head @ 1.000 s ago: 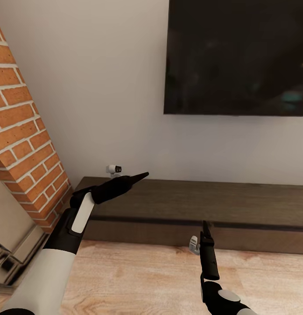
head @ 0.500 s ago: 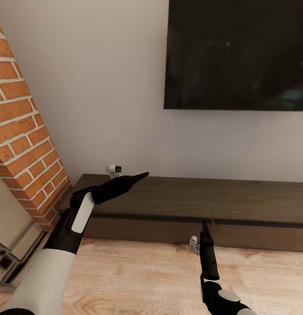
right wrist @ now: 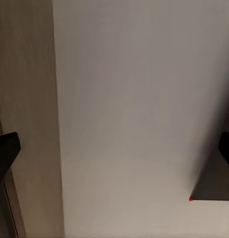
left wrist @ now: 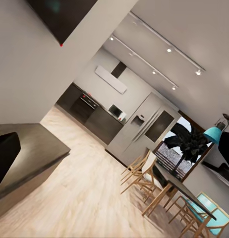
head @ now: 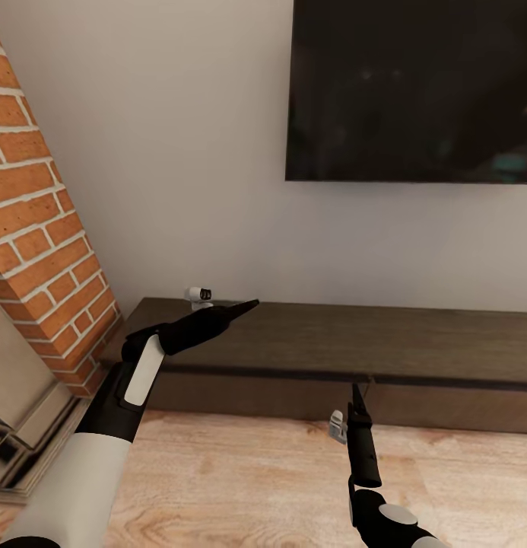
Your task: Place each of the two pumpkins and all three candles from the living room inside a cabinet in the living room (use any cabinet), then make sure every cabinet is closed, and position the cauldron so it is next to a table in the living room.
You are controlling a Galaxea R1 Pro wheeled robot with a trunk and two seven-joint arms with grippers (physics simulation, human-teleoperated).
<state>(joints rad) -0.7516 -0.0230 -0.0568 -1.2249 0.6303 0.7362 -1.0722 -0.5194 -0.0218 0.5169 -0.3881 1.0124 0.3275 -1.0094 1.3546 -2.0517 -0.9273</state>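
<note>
Head view: robot faces the low dark brown cabinet (head: 415, 342) running along the far wall, drawer fronts flush, looks closed. Black TV (head: 411, 90) mounted on the wall above it, brick fireplace (head: 35, 228) at left, light wood floor (head: 240, 479) in front.

Left gripper (head: 244, 307) held out over the cabinet's left end, pointing right, empty. In the left wrist view its fingers (left wrist: 4, 156) show as dark shapes at opposite edges of the picture, so spread wide, nothing between them, touching nothing.

Right gripper (head: 357, 396) is nearer and further right, pointing up in front of the cabinet's front face, empty. In the right wrist view its fingers (right wrist: 5, 151) sit at opposite edges, wide apart, with plain wall (right wrist: 139, 99) between them.

Left wrist view also looks across the floor toward a far grey kitchen (left wrist: 94, 111) and a dining table with wooden chairs (left wrist: 159, 183).
</note>
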